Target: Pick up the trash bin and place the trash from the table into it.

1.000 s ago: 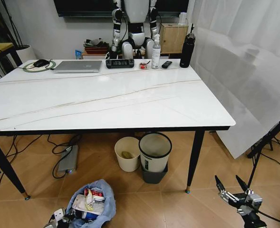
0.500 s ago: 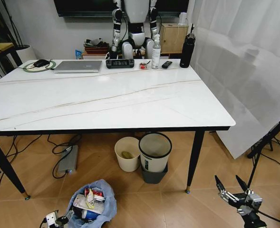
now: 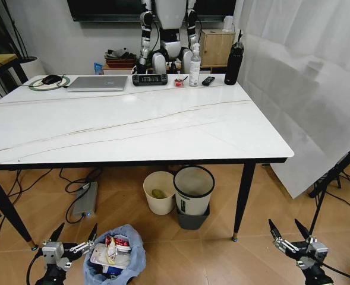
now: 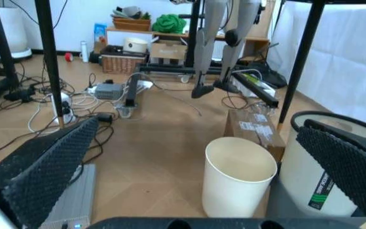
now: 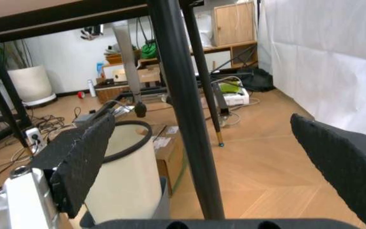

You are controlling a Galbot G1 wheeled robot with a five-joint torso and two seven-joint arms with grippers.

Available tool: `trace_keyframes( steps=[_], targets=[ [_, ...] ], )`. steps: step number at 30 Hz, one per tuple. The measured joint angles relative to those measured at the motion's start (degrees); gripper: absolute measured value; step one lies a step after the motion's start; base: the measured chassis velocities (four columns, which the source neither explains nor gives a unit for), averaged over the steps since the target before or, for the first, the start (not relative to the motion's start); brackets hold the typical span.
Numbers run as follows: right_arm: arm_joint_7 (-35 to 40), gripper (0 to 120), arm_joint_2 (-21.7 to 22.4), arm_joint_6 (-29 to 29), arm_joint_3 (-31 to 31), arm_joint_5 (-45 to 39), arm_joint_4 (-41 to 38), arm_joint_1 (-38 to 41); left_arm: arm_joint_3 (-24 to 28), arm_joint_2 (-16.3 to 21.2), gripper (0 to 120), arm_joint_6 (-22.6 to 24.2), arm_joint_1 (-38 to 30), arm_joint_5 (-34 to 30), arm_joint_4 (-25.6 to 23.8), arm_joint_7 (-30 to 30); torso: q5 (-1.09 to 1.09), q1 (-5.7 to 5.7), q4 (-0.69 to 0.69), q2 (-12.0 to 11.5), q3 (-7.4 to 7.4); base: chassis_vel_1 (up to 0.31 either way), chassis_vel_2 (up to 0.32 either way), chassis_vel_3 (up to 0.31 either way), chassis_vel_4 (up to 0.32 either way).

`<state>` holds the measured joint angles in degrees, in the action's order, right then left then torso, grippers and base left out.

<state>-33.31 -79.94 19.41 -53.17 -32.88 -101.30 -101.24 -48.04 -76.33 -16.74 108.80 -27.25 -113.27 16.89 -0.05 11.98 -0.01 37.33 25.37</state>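
Lifting clear since half a second ago, the left gripper [image 3: 73, 241] is now hovering just left of the trash bin [image 3: 116, 254], jaws spread wide and empty. That bin is sitting on the floor before the table [image 3: 133, 127], holding trash [image 3: 110, 248]; its puffy bag risks snagging. Far right, the right gripper [image 3: 289, 234] is waiting low, jaws wide.

Both arms hang low near the floor — the left gripper [image 3: 74, 237] and the right gripper [image 3: 288, 232] each with fingers spread wide, holding nothing.
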Motion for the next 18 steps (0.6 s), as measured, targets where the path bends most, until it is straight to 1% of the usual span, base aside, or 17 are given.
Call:
trace_keyframes(
  steps=[2, 5, 7, 9, 18],
  targets=[
    [0.0, 100, 0.0, 0.0, 0.01, 0.0, 0.0, 0.0, 0.01, -0.01, 112, 0.0, -0.05, 0.0, 0.0, 0.0, 0.07, 0.0, 0.01, 0.0, 0.0, 0.0, 0.0, 0.0, 0.0],
    [0.0, 100, 0.0, 0.0, 0.01, 0.0, 0.0, 0.0, 0.04, -0.02, 108, 0.0, -0.14, 0.0, 0.12, 0.0, 0.03, 0.0, 0.0, 0.01, 0.0, 0.0, 0.0, 0.0, 0.0],
    [0.0, 100, 0.0, 0.0, 0.01, 0.0, 0.01, 0.0, 0.05, -0.03, 105, 0.01, -0.21, 0.0, 0.28, -0.02, 0.06, 0.0, 0.01, 0.01, 0.01, 0.0, 0.0, 0.0, 0.0],
    [0.0, 100, 0.0, 0.0, 0.0, 0.0, 0.01, 0.0, 0.06, -0.04, 101, 0.05, -0.26, 0.0, 0.4, -0.03, 0.04, 0.0, 0.0, 0.02, 0.01, 0.0, 0.0, 0.0, 0.0],
    [0.0, 100, 0.0, 0.0, 0.01, 0.0, 0.01, 0.0, 0.09, -0.05, 100, 0.15, -0.37, 0.0, 0.71, -0.11, 0.05, 0.0, 0.0, 0.03, 0.01, 0.0, 0.0, 0.0, 0.0]
  ],
)
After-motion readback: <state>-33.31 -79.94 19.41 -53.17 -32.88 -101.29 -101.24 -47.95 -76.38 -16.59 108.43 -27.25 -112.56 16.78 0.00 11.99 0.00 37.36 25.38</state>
